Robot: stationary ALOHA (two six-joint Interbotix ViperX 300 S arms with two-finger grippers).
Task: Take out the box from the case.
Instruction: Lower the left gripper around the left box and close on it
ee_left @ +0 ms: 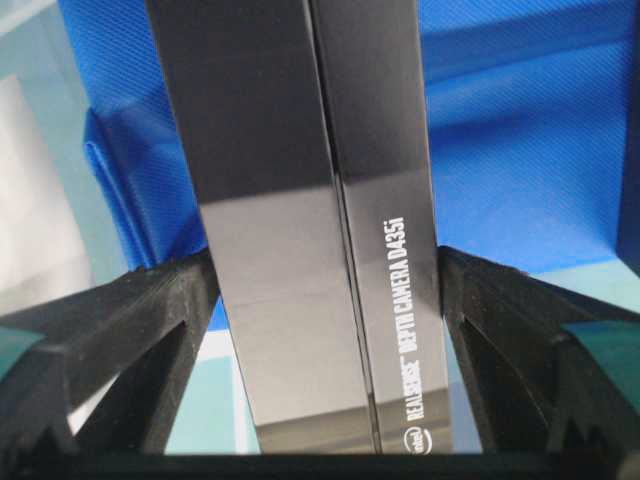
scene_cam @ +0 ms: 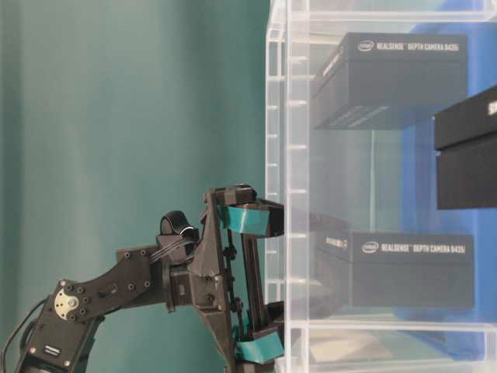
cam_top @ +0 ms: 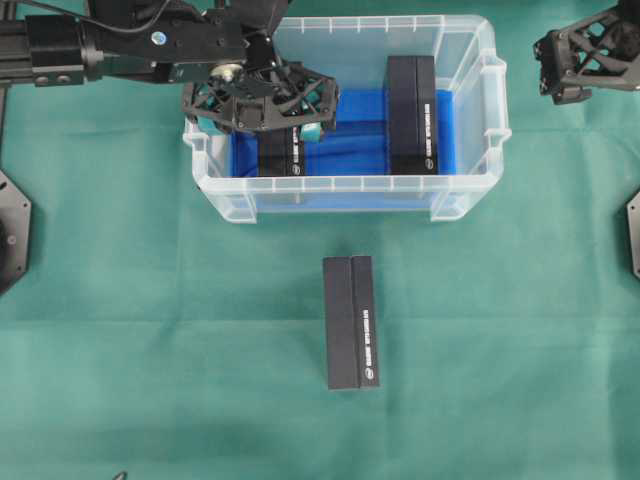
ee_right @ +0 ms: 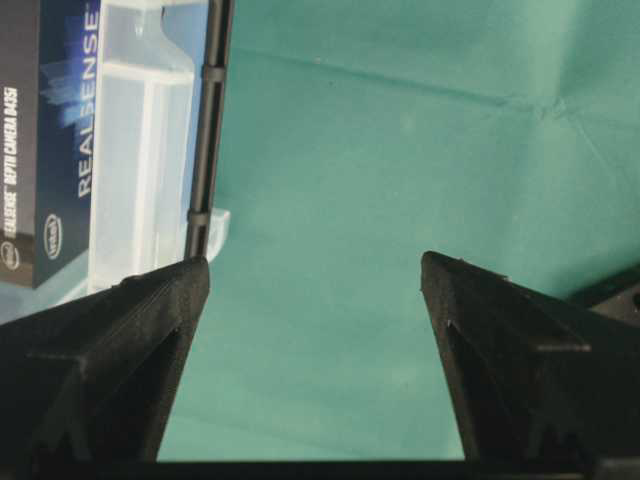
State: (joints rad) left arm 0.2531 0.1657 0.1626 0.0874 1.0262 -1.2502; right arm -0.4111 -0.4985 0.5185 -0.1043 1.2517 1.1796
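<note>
Two RealSense boxes are left in the case (cam_top: 470, 120); the left box (cam_top: 279, 152) is straddled by the left gripper (cam_top: 262, 100), jaws spread, nothing yet held. Closing and lifting are judged next. Right gripper (cam_top: 575, 60) is parked agape

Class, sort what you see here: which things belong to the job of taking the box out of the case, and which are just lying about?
Part of the job:
- the case
- left box in the case, between the open fingers of the left gripper
- right box in the case

Lying about:
- box on the green cloth, already outside the case
- right gripper, open, off to the side
</note>
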